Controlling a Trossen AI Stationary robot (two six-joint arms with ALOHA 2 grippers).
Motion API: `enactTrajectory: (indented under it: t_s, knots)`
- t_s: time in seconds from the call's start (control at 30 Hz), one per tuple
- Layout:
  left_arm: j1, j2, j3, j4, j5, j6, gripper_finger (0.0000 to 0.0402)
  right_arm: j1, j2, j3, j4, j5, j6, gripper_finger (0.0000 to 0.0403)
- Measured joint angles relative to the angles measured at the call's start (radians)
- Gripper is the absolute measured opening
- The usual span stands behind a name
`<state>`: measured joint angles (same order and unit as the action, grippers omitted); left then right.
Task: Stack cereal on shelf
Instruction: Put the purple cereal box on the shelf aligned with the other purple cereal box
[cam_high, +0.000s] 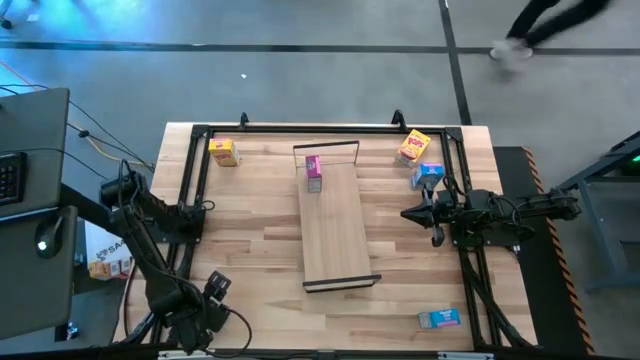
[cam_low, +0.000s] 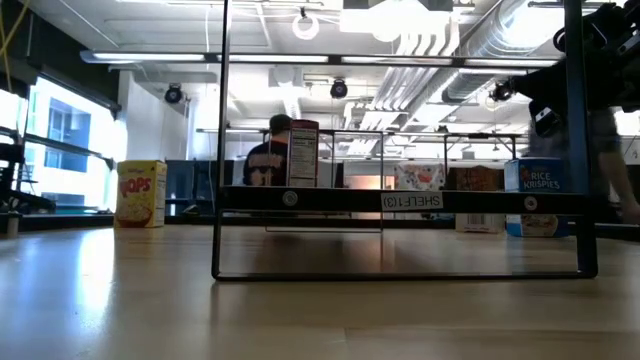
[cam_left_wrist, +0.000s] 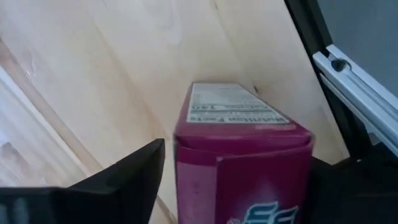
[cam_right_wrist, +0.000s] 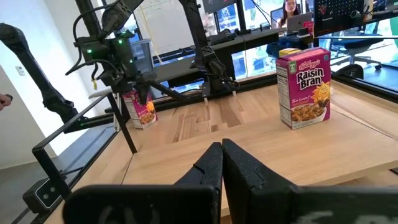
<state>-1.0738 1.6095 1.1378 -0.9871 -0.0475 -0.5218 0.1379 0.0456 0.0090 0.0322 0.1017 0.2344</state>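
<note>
A pink cereal box (cam_left_wrist: 242, 155) stands upright on the table's near left corner. My left gripper (cam_left_wrist: 239, 180) points down over it, open, with one finger on each side of its top (cam_right_wrist: 142, 93); the arm hides this box in the high view. A second pink box (cam_high: 313, 172) stands on the far end of the shelf (cam_high: 335, 225), a pale plank with black end frames. My right gripper (cam_high: 405, 213) waits shut and level at the table's right side, with nothing in it. My left gripper straddles the upper part of the pink box from above, fingers pointing down. A gap shows between one finger (cam_left_wrist: 134, 177) and the box's side (cam_left_wrist: 180, 168). I cannot tell whether the other finger touches the opposite side. The box stands on its base on the table.
A yellow box (cam_high: 224, 152) stands at the far left, another yellow box (cam_high: 413, 147) and a blue box (cam_high: 428, 175) at the far right. A blue box (cam_high: 439, 318) lies flat near the front right. A black frame rail (cam_left_wrist: 348, 81) runs close beside the pink box.
</note>
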Motion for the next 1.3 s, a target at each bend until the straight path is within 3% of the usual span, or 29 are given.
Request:
enactTrajectory:
  t_s: [0.33,0.47,0.6,0.7,0.8,1.0,1.13,1.3]
  knots:
    - [0.023,-0.053,0.0,-0.012,0.027,-0.009,0.0174,0.0,0.0,0.0,0.0,0.0,0.0,0.0]
    - [0.071,-0.114,0.0,-0.024,0.094,-0.011,0.016,0.0,0.0,0.0,0.0,0.0,0.0,0.0]
    - [0.156,-0.206,0.04,-0.14,0.125,-0.027,0.0157,0.0,0.0,0.0,0.0,0.0,0.0,0.0]
    - [0.263,-0.283,0.112,-0.268,0.097,-0.019,0.0157,0.0,0.0,0.0,0.0,0.0,0.0,0.0]
    - [0.409,-0.341,0.211,-0.351,-0.009,-0.023,0.0157,0.0,0.0,0.0,0.0,0.0,0.0,0.0]
    - [0.739,-0.338,0.373,-0.258,-0.202,0.067,0.0157,0.0,0.0,0.0,0.0,0.0,0.0,0.0]
    - [0.915,-0.267,0.379,-0.102,-0.169,0.101,0.0156,0.0,0.0,0.0,0.0,0.0,0.0,0.0]
    - [1.035,-0.126,0.378,0.067,-0.125,0.182,0.0156,0.0,0.0,0.0,0.0,0.0,0.0,0.0]
